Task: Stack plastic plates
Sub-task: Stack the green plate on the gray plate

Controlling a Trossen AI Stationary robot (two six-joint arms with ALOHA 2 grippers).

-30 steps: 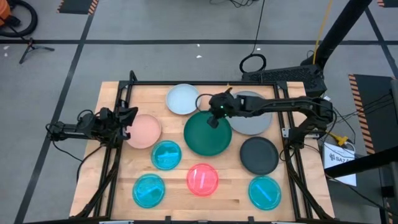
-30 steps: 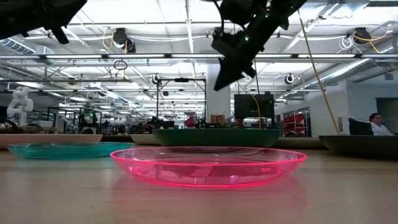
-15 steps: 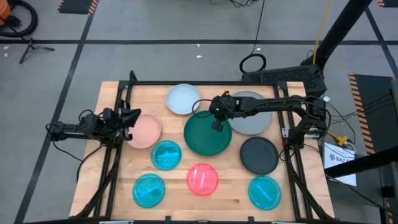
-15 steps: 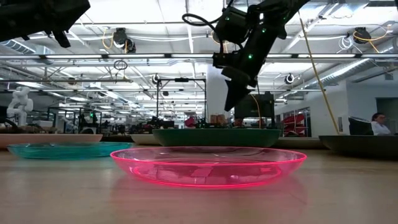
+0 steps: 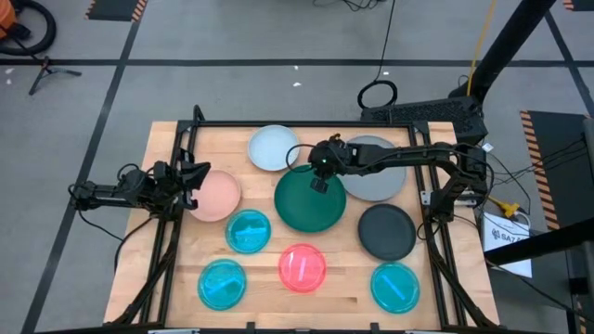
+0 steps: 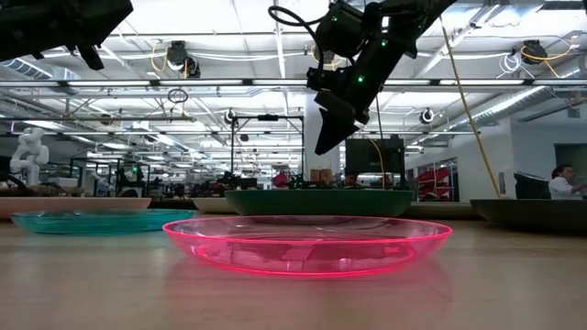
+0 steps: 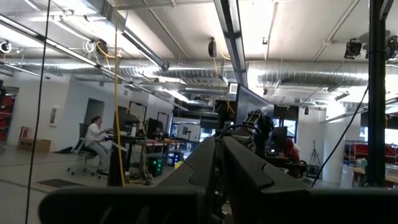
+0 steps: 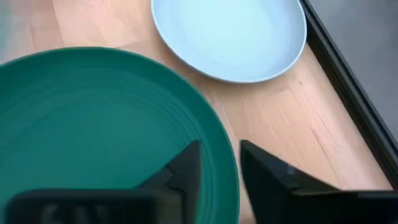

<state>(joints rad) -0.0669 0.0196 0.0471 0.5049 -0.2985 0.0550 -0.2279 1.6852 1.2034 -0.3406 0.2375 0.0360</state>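
Bench point(image 5: 176, 278): nine plates, none stacked. Far edge: pale blue-white plate point(image 5: 273, 147), large grey plate point(image 5: 376, 176). Centre: large dark green plate point(image 5: 309, 200). Left edge: peach-pink plate point(image 5: 217, 196). Right side: black plate point(image 5: 387, 231). Near edge: red-pink plate point(image 5: 303, 267) between cyan plates point(image 5: 223, 283) (a third nearer the centre). Right end effector point(image 8: 219, 167) hangs above the green plate's far rim, fingers narrowly parted, empty. Left end effector point(image 5: 188, 174), beside the peach-pink plate, shut.
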